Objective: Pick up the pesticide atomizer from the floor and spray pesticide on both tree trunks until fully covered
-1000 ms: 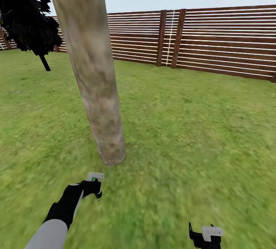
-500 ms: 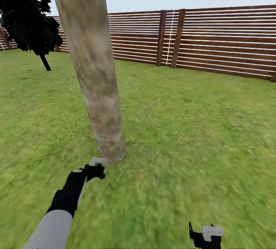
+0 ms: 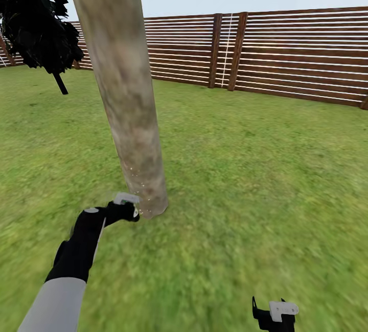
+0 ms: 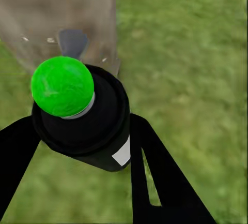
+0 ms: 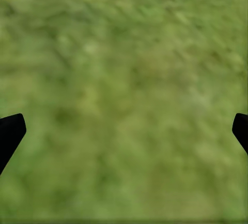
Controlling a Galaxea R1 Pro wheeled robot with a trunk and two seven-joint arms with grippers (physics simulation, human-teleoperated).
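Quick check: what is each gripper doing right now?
Left gripper: shut on the small dark spray bottle with a green dot on top.
Right gripper: open, holding nothing, above green grass.

Head view: high, facing forward and down across lawn (image 3: 245, 179) toward fence (image 3: 286, 56), tree trunk (image 3: 122, 92) close ahead. Left wrist view: very near, aimed along the left gripper (image 4: 77, 131) at the same trunk's (image 4: 57, 17) base. Right wrist view: low, straight down at grass (image 5: 124, 89), shared with head view.
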